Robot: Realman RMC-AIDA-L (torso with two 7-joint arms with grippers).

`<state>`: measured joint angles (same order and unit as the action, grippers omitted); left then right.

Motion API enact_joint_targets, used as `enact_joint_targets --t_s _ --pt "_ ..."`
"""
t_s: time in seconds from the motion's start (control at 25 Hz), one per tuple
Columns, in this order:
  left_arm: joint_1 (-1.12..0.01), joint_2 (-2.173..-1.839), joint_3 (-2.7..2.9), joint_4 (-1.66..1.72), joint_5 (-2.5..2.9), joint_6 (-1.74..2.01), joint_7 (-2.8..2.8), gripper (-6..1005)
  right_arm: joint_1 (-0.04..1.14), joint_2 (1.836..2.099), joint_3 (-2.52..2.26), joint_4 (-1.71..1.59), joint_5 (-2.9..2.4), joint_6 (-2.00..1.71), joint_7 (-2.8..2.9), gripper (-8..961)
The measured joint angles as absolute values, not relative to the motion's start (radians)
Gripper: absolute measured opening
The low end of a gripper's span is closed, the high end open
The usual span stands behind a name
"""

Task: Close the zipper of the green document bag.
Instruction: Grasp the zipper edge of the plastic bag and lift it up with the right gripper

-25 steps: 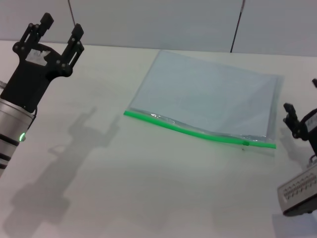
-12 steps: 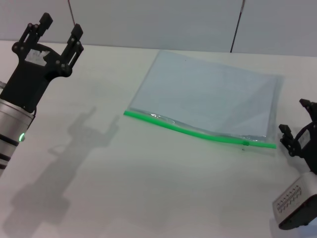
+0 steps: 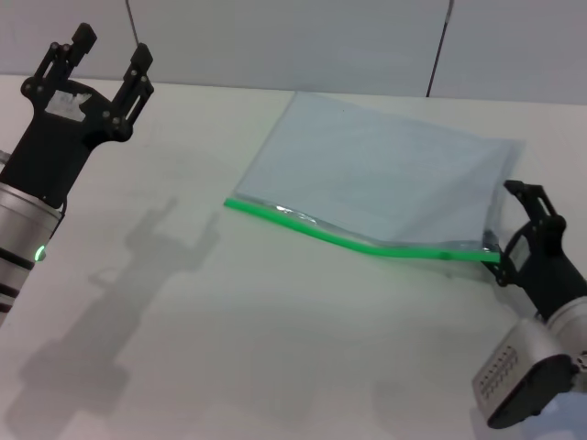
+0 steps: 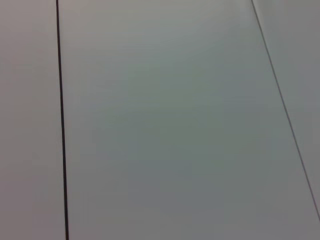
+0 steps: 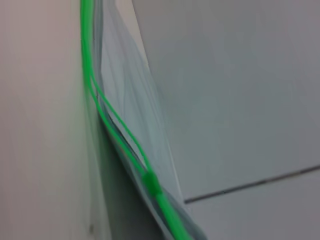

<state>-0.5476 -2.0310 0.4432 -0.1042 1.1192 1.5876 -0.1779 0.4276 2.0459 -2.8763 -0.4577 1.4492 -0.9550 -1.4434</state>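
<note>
The green document bag (image 3: 385, 179) lies flat on the white table (image 3: 229, 339), a translucent pale pouch. Its zipper (image 3: 348, 240) runs along the near long edge as a bright green strip, with the small slider (image 3: 448, 250) close to the right end. My right gripper (image 3: 512, 234) is open, its fingers spread on either side of the bag's right corner by the end of the strip. In the right wrist view the zipper (image 5: 107, 120) splits into two green lines beyond the slider (image 5: 150, 180). My left gripper (image 3: 115, 46) hangs open at the far left, well away from the bag.
A grey wall with thin dark seams (image 3: 438, 46) stands behind the table. The left wrist view shows only a pale surface with a dark line (image 4: 61, 120).
My right gripper has moved left and down to the bag's right corner. The bag has shifted slightly left and the strip's right end has risen a little. The left arm has not moved.
</note>
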Motion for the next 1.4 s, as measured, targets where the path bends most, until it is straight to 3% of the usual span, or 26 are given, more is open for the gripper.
enact_joint_targets --t_s 0.56,0.88,1.28,1.4 --pt "-0.549 -2.031 0.443 -0.104 1.118 1.586 -0.178 677 0.483 2.045 -2.876 -0.474 1.389 -0.885 -1.512 880" --pt "-0.549 -2.031 0.443 -0.104 1.118 1.586 -0.178 677 0.490 2.046 -2.876 -0.496 1.330 -0.877 -1.513 743" --pt "-0.550 -2.031 0.443 -0.104 1.118 1.586 -0.178 678 0.510 2.048 -2.876 -0.519 1.325 -0.816 -1.514 508" --pt "-0.549 -2.031 0.443 -0.104 1.118 1.586 -0.178 678 0.512 2.048 -2.876 -0.522 1.325 -0.815 -1.514 390"
